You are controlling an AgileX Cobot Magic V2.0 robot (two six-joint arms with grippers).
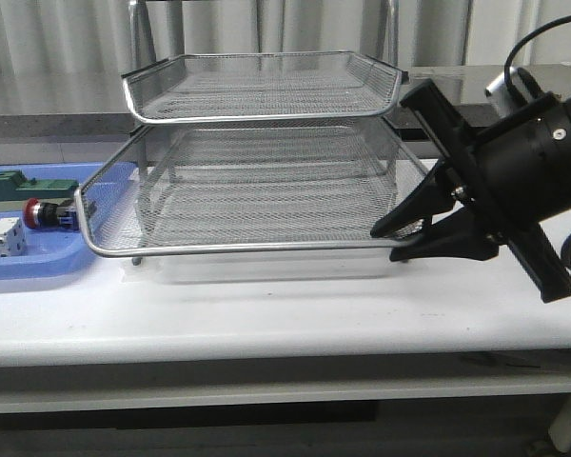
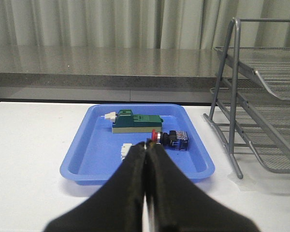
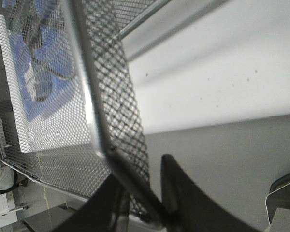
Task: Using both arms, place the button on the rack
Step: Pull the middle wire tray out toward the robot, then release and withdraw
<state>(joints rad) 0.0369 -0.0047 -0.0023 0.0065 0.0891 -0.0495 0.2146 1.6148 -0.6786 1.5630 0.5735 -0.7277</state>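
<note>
In blue tray: button, green block.

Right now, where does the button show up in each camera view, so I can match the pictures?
Front view: the button lies at the far left edge, in the blue tray, just left of the rack.
Left wrist view: button at centre, in the blue tray, just above the shut left gripper.
Right wrist view: not identifiable; only blurred shapes behind the mesh.
Shared landmark: the rack.
</note>
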